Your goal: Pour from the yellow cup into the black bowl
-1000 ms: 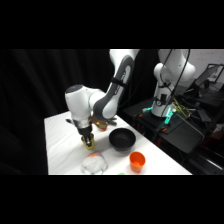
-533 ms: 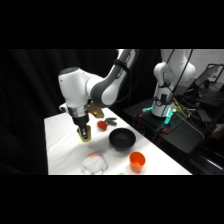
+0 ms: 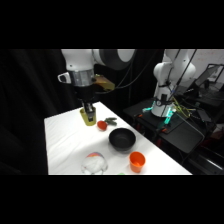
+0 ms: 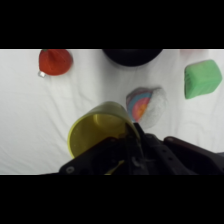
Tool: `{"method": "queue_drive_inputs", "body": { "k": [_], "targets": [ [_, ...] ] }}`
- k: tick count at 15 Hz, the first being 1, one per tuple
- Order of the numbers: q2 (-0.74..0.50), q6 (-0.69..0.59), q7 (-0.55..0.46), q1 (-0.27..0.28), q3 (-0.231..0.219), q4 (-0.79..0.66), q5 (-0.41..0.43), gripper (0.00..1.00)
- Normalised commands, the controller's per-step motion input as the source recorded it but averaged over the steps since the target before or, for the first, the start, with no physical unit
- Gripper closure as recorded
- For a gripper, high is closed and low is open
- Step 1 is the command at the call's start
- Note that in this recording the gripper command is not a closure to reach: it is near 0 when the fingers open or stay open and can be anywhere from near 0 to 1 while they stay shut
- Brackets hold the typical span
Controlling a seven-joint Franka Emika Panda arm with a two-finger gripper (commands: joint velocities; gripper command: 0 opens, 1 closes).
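gripper (image 3: 89,116) pinched the yellow cup (image 3: 88,119) at its rim, held above the table (image 3: 62,135) | red object (image 3: 102,125) just right of cup | black bowl (image 3: 122,139) farther right, apart | orange cup (image 3: 136,161) nearest

Yellow cup (image 3: 89,118) hangs lifted above the table; black bowl (image 3: 122,139) sits upright nearby.

Both views are soft and blurred, with no crisp edges. In the side view the white desk (image 3: 65,137) is brightly lit from above against a near-black room, and a teal glow shows at the right. In the wrist view the desk is evenly bright, the claw's (image 4: 134,150) dark linkage out of focus at the bottom edge.
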Motion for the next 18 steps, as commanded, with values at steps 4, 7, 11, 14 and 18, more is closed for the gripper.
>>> {"method": "queue_drive_inputs", "body": {
  "k": [4,7,11,14,18],
  "targets": [
    [-0.36,-0.02,-0.36,-0.048,0.156,-0.44,0.293,0.08],
    [-0.27,-0.04,-0.47,-0.064,0.109,-0.37,0.347,0.08],
    [-0.15,-0.27,-0.78,-0.159,0.096,-0.18,0.587,0.08],
    [-0.05,-0.55,-0.73,-0.215,0.027,0.01,0.464,0.08],
    [0.16,-0.74,-0.53,-0.218,-0.062,0.24,0.269,0.08]
  ]
}}
